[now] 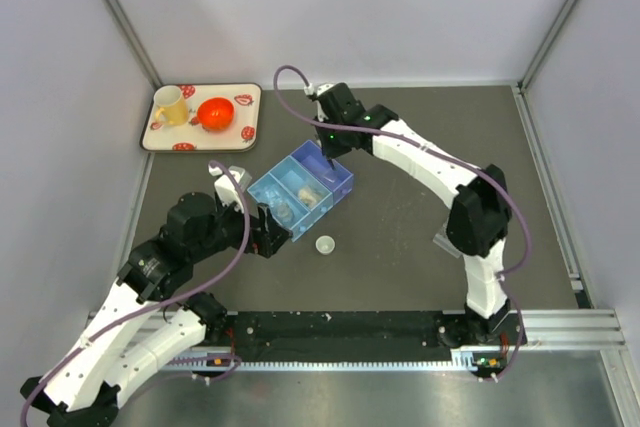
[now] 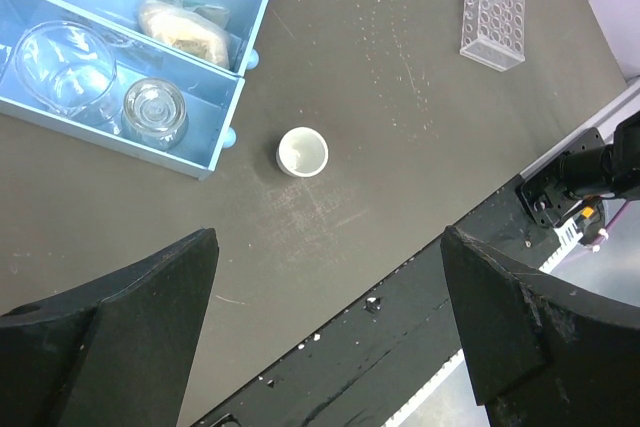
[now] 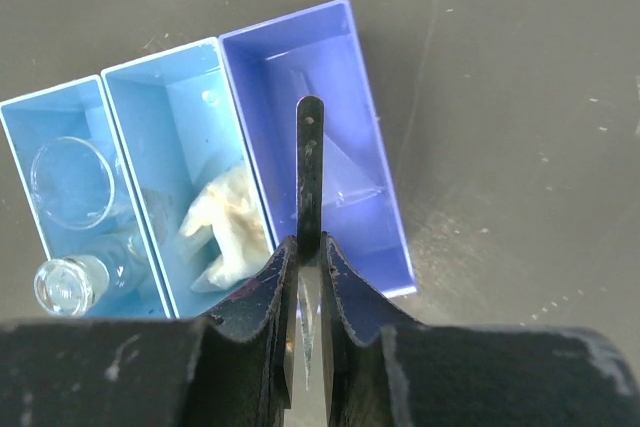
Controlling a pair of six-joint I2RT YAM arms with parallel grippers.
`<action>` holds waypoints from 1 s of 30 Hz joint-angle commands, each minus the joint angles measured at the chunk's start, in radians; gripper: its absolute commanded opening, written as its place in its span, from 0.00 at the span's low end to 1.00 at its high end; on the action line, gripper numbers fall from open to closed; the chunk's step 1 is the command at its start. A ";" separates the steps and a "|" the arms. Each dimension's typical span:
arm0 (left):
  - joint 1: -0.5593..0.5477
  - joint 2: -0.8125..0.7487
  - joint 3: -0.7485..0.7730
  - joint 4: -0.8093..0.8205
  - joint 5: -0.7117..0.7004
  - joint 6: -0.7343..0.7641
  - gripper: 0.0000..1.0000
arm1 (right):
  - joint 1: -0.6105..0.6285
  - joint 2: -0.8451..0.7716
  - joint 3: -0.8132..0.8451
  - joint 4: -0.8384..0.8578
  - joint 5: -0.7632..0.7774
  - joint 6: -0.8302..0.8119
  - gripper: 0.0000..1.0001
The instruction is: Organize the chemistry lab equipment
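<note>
Right gripper (image 3: pixel 309 249) jaws clench thin rod (image 3: pixel 309 172); left gripper (image 2: pixel 328 247) jaws released; left wrist view alone shows tube rack (image 2: pixel 493 12) clearly

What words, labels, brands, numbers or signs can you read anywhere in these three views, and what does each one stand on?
No text can be read in any view.
Red marks on the rim of the tray: too small to read.
White label on the black mount in the left wrist view: blurred, unreadable.
</note>
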State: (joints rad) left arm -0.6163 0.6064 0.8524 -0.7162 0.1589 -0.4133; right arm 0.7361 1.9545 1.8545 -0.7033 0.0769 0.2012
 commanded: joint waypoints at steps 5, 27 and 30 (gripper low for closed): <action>0.000 -0.019 0.034 -0.012 -0.016 0.030 0.98 | 0.026 0.121 0.141 -0.038 -0.074 -0.017 0.12; 0.000 -0.016 0.050 -0.023 -0.018 0.037 0.98 | 0.036 0.273 0.179 -0.035 -0.068 -0.057 0.13; 0.000 -0.014 0.051 -0.022 -0.019 0.036 0.98 | 0.034 0.290 0.198 -0.035 -0.071 -0.057 0.13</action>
State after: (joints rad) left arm -0.6163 0.5980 0.8696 -0.7643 0.1543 -0.3897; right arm 0.7586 2.2250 1.9816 -0.7490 0.0116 0.1600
